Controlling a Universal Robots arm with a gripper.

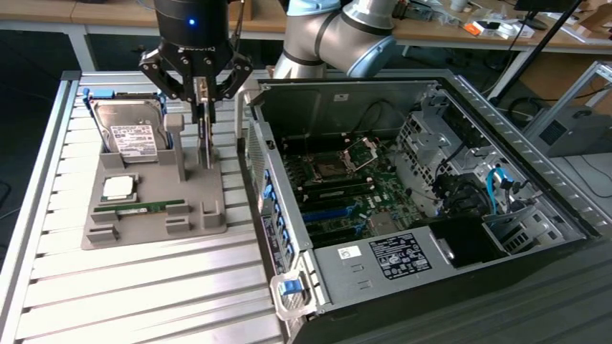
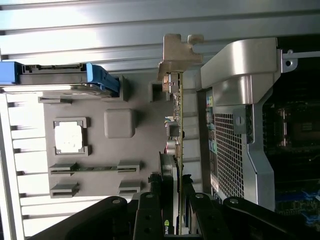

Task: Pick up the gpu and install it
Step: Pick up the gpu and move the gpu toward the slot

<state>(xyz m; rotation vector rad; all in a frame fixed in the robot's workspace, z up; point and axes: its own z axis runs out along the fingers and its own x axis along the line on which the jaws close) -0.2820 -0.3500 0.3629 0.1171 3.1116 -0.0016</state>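
My end effector (image 1: 199,87) is clamped on one end of the gpu (image 1: 203,132), one finger on each flat face. The card stands over the grey holder (image 1: 143,231), on the side nearest the computer case (image 1: 335,276). Its lower edge is at the holder's slot, and I cannot tell whether it has come free.

From the exterior view the card reads as a thin upright strip. I judge its long axis to be roughly level, running straight away from my grip. The silver bracket (image 2: 181,50) is at the far end. The card's flat faces look toward the case and toward the holder's tall post (image 1: 176,140).

My worry is leverage. I hold one end of a long, thin card, so any snag of the bracket on the slot could twist it between my fingers. The case wall is just beside the holder, and a card swung crooked could strike that edge.
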